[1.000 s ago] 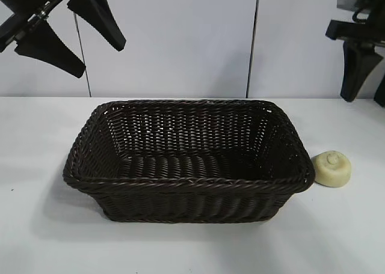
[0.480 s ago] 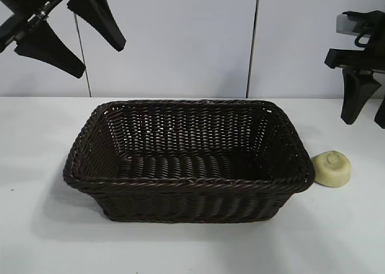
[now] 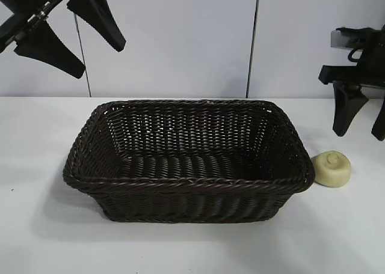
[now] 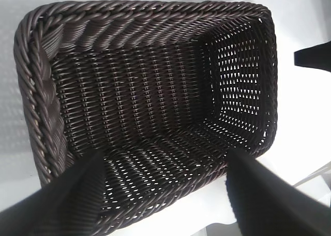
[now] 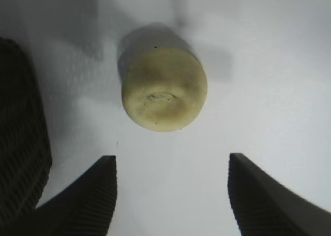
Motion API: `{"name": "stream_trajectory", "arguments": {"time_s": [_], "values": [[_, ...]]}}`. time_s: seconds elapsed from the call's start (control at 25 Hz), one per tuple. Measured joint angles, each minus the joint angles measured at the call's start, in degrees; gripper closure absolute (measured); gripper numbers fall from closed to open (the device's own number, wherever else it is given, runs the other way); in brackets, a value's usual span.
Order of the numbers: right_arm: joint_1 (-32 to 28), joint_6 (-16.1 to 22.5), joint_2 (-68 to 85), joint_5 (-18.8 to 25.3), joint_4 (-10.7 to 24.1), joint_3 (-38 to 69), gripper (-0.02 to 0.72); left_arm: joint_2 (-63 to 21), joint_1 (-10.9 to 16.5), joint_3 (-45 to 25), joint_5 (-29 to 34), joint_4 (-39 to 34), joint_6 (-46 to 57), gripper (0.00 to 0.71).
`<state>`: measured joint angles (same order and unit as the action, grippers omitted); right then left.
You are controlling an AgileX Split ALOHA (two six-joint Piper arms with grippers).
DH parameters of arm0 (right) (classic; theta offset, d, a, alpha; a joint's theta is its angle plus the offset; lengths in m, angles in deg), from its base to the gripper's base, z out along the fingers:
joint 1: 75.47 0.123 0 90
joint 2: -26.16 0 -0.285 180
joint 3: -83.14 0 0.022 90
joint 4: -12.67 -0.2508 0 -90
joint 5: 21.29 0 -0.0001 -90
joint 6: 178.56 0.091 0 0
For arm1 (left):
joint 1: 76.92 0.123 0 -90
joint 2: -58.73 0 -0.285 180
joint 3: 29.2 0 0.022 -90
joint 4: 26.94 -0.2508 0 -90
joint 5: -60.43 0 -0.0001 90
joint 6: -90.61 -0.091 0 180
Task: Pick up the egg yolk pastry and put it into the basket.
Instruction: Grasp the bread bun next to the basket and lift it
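The egg yolk pastry [image 3: 331, 169], a small pale yellow domed bun with a knob on top, sits on the white table just right of the basket [image 3: 186, 182]. It also shows in the right wrist view [image 5: 164, 88]. The basket is large, dark brown wicker, and empty; the left wrist view looks down into it [image 4: 36, 91]. My right gripper [image 3: 360, 133] is open and empty, hanging above and a little behind the pastry. My left gripper [image 3: 102, 60] is open and empty, raised at the far left above the basket.
A white table [image 3: 192, 250] carries the basket and pastry. A pale panelled wall [image 3: 180, 39] stands behind. The basket's right rim lies close to the pastry.
My right gripper has come down and slightly left toward the pastry. The left arm, basket and pastry have not moved.
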<state>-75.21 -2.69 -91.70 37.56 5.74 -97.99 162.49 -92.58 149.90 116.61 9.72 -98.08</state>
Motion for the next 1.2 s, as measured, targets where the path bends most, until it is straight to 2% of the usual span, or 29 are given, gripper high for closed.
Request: {"name": "stream_trajectory", "arguments": {"time_s": [0.24, 0.6, 0.84, 0.92, 1.12, 1.2], "values": [[0.00, 0.97, -4.27, -3.34, -1.01, 0.00, 0.248, 0.00, 0.00, 0.00, 0.44, 0.00, 0.00, 0.222], [0.00, 1.11, -8.92, -5.98, -1.74, 0.00, 0.248, 0.00, 0.00, 0.00, 0.88, 0.00, 0.00, 0.222], [0.00, 2.62, -9.60, -7.61, -1.81, 0.00, 0.251, 0.00, 0.00, 0.00, 1.09, -0.02, 0.00, 0.222], [0.00, 2.63, -9.60, -7.66, -1.81, 0.00, 0.293, 0.00, 0.00, 0.00, 1.09, -0.02, 0.00, 0.222], [0.00, 2.80, -9.60, -7.66, -1.86, 0.00, 0.517, 0.00, 0.00, 0.00, 1.09, -0.02, 0.00, 0.222], [0.00, 2.84, -9.60, -7.60, -1.86, 0.00, 0.547, 0.00, 0.00, 0.00, 1.09, -0.02, 0.00, 0.222]]}}
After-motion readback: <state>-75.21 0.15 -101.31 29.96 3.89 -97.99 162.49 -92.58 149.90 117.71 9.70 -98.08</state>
